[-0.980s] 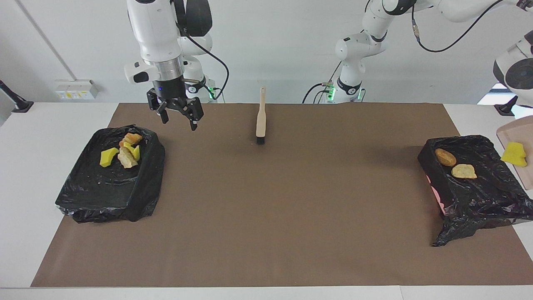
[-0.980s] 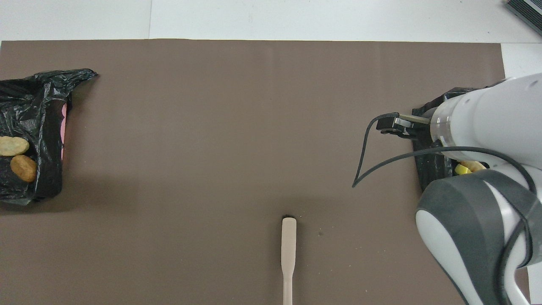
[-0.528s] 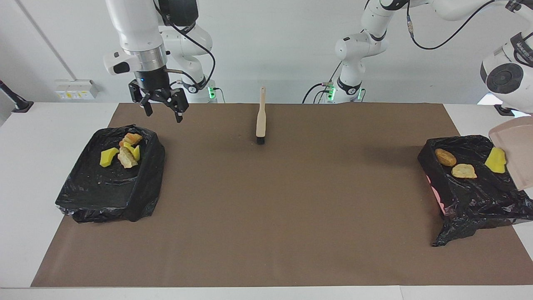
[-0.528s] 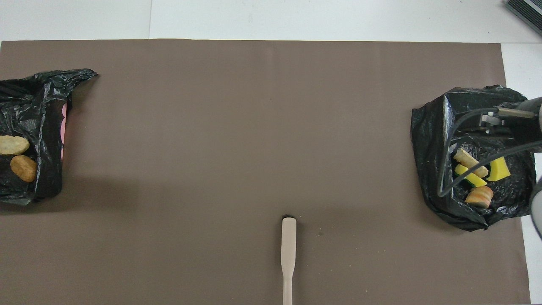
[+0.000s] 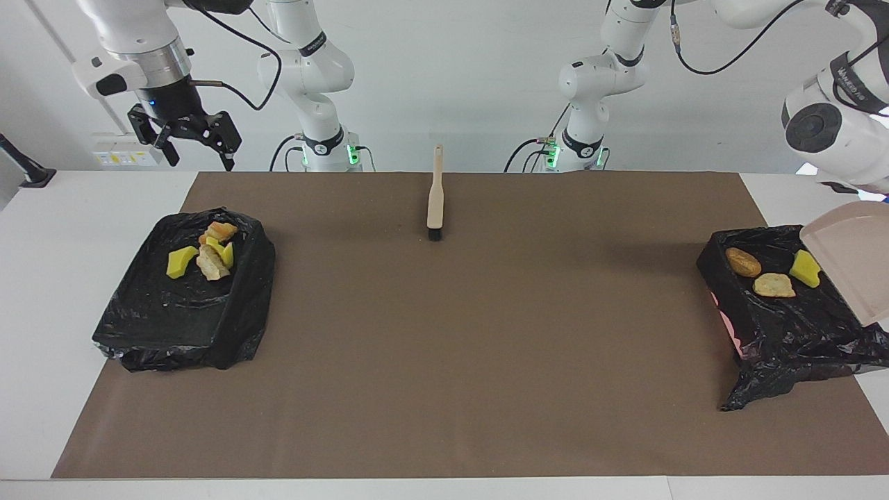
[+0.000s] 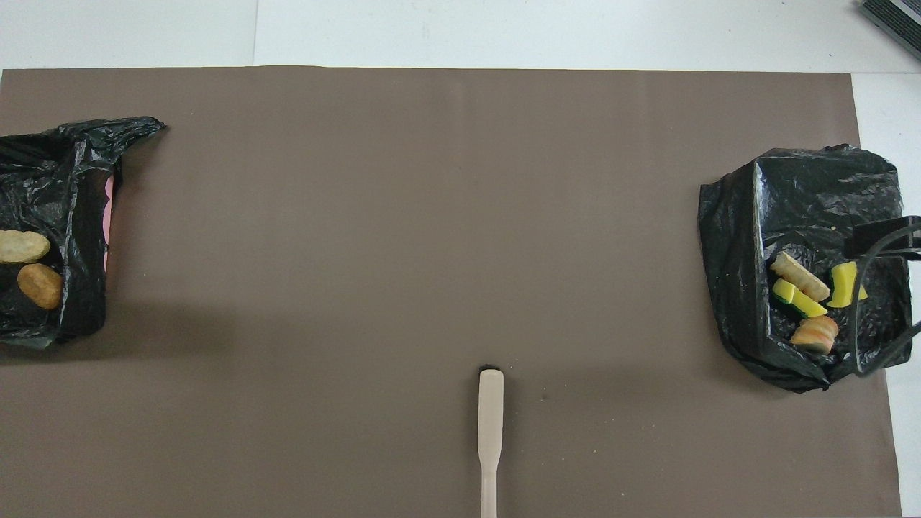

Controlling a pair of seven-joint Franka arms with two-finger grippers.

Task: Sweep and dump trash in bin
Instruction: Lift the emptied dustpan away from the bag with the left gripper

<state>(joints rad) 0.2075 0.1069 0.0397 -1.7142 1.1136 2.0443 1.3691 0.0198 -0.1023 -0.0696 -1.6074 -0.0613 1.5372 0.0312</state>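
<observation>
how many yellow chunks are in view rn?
3. Two in the bin at the right arm's end; one in the bin at the left arm's end, against the tilted dustpan. More may be hidden.

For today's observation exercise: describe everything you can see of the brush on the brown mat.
The brush has a slim, pale wooden-looking handle that widens into a flat head with a short tuft of black bristles. It lies flat on the brown mat, near the robots' edge and midway between the two bins, bristles pointing away from the robots. Nothing else touches it.
</observation>
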